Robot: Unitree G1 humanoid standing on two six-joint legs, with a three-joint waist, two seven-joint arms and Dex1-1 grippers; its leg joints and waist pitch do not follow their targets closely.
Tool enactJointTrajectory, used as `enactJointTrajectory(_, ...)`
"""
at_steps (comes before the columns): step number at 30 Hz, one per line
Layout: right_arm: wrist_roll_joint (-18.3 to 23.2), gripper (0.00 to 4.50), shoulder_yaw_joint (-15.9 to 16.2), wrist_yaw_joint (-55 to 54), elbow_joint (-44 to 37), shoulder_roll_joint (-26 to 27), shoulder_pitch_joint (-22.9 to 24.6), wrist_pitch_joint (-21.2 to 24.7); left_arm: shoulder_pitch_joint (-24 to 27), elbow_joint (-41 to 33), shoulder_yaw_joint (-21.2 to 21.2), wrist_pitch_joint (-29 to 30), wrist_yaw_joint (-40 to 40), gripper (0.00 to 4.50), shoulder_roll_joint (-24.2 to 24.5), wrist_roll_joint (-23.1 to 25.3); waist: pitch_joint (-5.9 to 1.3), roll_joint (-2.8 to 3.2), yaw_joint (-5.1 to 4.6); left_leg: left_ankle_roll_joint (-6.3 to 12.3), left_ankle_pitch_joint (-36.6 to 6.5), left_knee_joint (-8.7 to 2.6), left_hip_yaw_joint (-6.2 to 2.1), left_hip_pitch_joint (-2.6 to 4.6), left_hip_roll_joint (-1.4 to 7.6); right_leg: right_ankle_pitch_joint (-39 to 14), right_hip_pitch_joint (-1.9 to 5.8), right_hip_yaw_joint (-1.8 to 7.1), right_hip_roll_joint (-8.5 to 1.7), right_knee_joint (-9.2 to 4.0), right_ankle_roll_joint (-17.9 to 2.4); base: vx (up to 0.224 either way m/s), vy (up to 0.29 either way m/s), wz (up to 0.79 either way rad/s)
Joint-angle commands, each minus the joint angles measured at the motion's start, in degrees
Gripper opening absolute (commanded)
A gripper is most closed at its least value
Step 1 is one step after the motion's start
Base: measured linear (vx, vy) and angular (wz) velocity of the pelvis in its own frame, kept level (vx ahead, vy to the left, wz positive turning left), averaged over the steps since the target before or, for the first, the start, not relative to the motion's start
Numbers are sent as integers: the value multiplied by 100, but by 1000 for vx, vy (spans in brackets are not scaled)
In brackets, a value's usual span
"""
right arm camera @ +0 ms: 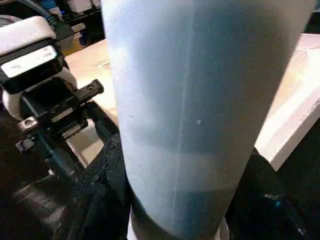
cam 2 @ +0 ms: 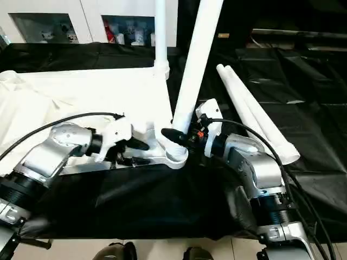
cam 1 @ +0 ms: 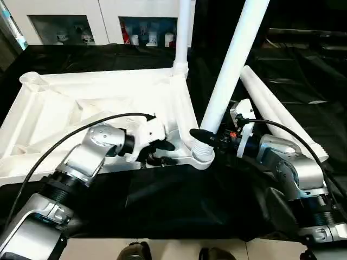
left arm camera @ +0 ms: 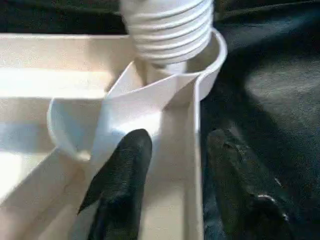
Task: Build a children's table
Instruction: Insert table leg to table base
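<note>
The right tool (cam 1: 201, 135) is clamped around the lower end of a white leg (cam 1: 233, 62), one black finger on each side of the tube, just above the leg's ribbed, threaded end. That threaded end sits in the round corner socket (cam 1: 201, 157) of the tabletop (cam 1: 65, 108), and the leg leans toward 1 o'clock rather than standing straight.

The left tool (cam 1: 160, 151) straddles the tabletop's near rim (left arm camera: 197, 150) just beside that socket, at its 9 o'clock side. Its fingers are spread: one finger (left arm camera: 122, 175) lies inside the tray-like underside against a rib, the other (left arm camera: 235, 170) outside over the black cloth (cam 1: 179, 200). Whether they press on the rim I cannot tell.

The tabletop lies upside down on the cloth-covered table, ribs showing. A second leg (cam 1: 183, 32) stands upright in the far corner socket, at 12 o'clock from the near one. Two more legs (cam 1: 282, 114) lie side by side on the cloth toward 3 o'clock, touching each other, apart from the tabletop.
</note>
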Motion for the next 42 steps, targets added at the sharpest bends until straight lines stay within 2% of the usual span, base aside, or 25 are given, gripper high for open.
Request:
enactJointTrajectory(1, -58, 193, 27, -65, -113, -8, 55, 3, 35, -34, 62, 65, -14, 178, 141, 9, -389, 32, 12, 130, -969, -445, -224, 227, 385, -284, 208, 245, -361, -336, -1604, 0, 0, 0)
enactJointTrajectory(5, -61, 193, 37, -76, -118, 1, 51, -1, 123, -105, 57, 111, -79, 157, 232, 25, -368, 35, 8, 125, -1023, -457, -220, 224, 387, -396, 202, 250, -367, -348, -1594, 0, 0, 0)
enactJointTrajectory(6, -63, 193, 39, -76, -120, 3, 50, -1, 142, -113, 50, 114, -101, 137, 244, 36, -359, 40, 9, 100, -1084, -468, -223, 232, 393, -512, 192, 252, -371, -361, -1571, 0, 0, 0)
enactJointTrajectory(9, -64, 193, 58, -49, -141, -18, 44, 29, 198, -174, 6, 163, -206, 124, 264, 62, -347, 39, 0, 24, -1197, -487, -225, 243, 399, -687, 176, 259, -366, -378, -1516, 0, 0, 0)
enactJointTrajectory(12, -56, 193, 72, -19, -187, -65, 43, 82, 217, -213, -19, 187, -223, 94, 261, 73, -348, 37, -2, 2, -1180, -491, -221, 244, 394, -618, 173, 262, -360, -373, -1496, 0, 0, 0)
enactJointTrajectory(17, -52, 193, 105, 44, -260, -144, 68, 143, 185, -117, -87, 140, -184, 56, 247, 172, -345, 38, 3, 71, -1060, -484, -212, 238, 390, -451, 176, 264, -364, -368, -1522, 0, 0, 0)
enactJointTrajectory(23, -34, 193, 141, 117, -383, -245, 111, 260, 166, -60, -80, 129, -213, 2, 249, 231, -319, 38, 2, -41, -1340, -521, -230, 242, 406, -888, 165, 274, -376, -411, -1427, 0, 0, 0)
enactJointTrajectory(30, -112, 193, 297, 230, -437, -469, 126, 460, 136, 0, 102, 89, -171, 0, 127, 105, -304, 40, 0, -8, -1272, -513, -215, 239, 400, -824, 154, 283, -373, -423, -1429, 0, 0, 0)
enactJointTrajectory(35, -182, 193, 242, 122, -263, -413, 52, 367, 145, 64, 237, -307, -202, 0, 2, -54, -307, 22, 24, 18, -1245, -512, -222, 228, 401, -858, 159, 283, -384, -426, -1422, 0, 0, 0)
enactJointTrajectory(42, -220, 193, 219, 2, -8, -340, -25, 213, 266, 106, 282, -390, -281, 0, -59, -169, -307, 8, 18, 70, -1186, -509, -214, 221, 401, -881, 158, 287, -392, -428, -1422, 0, 0, 0)
